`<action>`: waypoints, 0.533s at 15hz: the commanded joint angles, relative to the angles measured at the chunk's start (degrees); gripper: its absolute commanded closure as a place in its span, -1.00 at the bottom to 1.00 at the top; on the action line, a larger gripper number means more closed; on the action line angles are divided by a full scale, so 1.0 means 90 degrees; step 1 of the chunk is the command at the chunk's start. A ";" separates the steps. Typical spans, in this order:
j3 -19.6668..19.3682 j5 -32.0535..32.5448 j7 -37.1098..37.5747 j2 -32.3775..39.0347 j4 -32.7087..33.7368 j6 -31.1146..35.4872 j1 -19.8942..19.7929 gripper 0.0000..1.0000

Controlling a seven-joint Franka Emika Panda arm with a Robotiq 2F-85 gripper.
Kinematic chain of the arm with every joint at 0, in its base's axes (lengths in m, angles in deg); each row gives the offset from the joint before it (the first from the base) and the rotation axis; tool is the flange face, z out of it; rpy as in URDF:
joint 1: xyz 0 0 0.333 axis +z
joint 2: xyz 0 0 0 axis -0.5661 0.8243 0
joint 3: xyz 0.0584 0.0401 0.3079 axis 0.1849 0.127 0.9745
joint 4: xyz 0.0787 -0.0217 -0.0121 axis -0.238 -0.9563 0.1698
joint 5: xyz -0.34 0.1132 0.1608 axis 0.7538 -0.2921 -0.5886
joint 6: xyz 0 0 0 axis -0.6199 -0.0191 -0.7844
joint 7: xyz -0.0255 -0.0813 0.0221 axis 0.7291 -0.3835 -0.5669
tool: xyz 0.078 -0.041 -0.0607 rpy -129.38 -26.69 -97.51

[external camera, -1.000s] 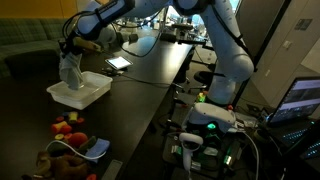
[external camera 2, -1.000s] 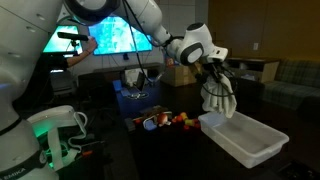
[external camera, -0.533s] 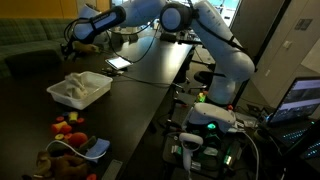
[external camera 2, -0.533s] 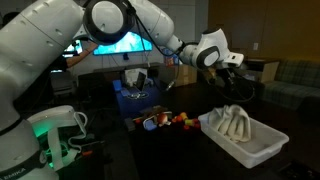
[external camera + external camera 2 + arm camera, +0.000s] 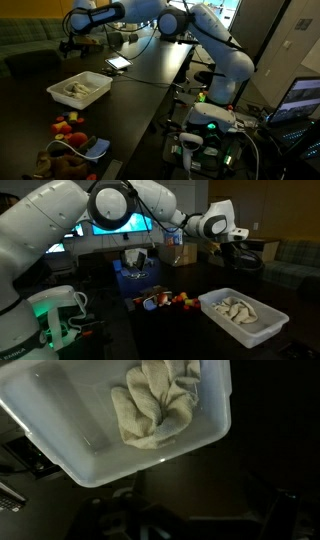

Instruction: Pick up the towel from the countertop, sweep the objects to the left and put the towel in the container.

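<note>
The pale towel (image 5: pixel 74 90) (image 5: pixel 237 308) (image 5: pixel 155 405) lies crumpled inside the white container (image 5: pixel 100 86) (image 5: pixel 262 326) (image 5: pixel 60 430) on the dark countertop (image 5: pixel 140 95) (image 5: pixel 190 330) (image 5: pixel 260 450). My gripper (image 5: pixel 70 45) (image 5: pixel 240 258) (image 5: pixel 190 515) hangs well above the tray, open, with nothing between its dim, widely spread fingers. The small red, yellow and orange objects (image 5: pixel 68 125) (image 5: pixel 168 300) sit in a cluster beside the container, apart from it.
A flat white tablet-like slab (image 5: pixel 118 62) lies farther along the counter. A brown toy and a blue-white item (image 5: pixel 88 150) rest near the counter's end. A blue box (image 5: pixel 135 275) and a lit screen (image 5: pixel 110 220) stand behind the objects.
The towel hung from my shut gripper over the container; it has dropped into the tray. The gripper has opened and moved sideways.
</note>
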 commanded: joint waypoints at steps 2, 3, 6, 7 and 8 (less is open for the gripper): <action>0.0244 0.0095 -0.0953 -0.1253 -0.1113 -0.1415 -0.0261 -0.99; 0.0229 0.0115 -0.1094 -0.1517 -0.1412 -0.1637 -0.0290 -1.00; 0.0156 0.0186 -0.1419 -0.2265 -0.2304 -0.2124 -0.0397 -1.00; 0.0141 0.0206 -0.1482 -0.2485 -0.2602 -0.2175 -0.0434 -1.00; 0.0134 0.0217 -0.1537 -0.2722 -0.2908 -0.2235 -0.0478 -1.00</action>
